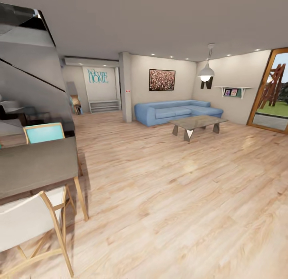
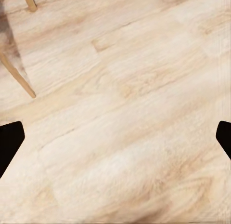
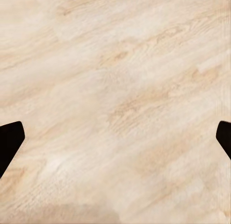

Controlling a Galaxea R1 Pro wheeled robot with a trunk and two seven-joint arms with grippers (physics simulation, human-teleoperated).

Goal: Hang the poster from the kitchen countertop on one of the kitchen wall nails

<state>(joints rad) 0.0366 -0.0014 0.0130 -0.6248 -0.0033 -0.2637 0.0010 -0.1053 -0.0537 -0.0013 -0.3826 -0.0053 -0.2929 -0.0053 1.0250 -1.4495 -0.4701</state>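
The poster and the kitchen countertop are out of view; I am in a living room. The left gripper (image 2: 115, 137) is open, its two dark fingertips (image 2: 9, 142) far apart over pale wooden floor (image 2: 125, 113), with nothing between them. The right gripper (image 3: 115, 139) is open too, dark fingertips (image 3: 9, 142) at the picture's sides above bare floorboards (image 3: 120, 103). A wide landscape picture (image 1: 162, 79) with a reddish-brown speckled image hangs on the far wall; it is not the poster.
A dining table (image 1: 36, 165) with a white chair (image 1: 32, 223) and a teal chair (image 1: 44, 133) stands at the left. A blue sofa (image 1: 176, 111) and a low coffee table (image 1: 197, 123) lie ahead. Stairs (image 1: 28, 71) rise at left; a glass door (image 1: 274, 93) is at right. Chair legs (image 2: 17, 77) show nearby.
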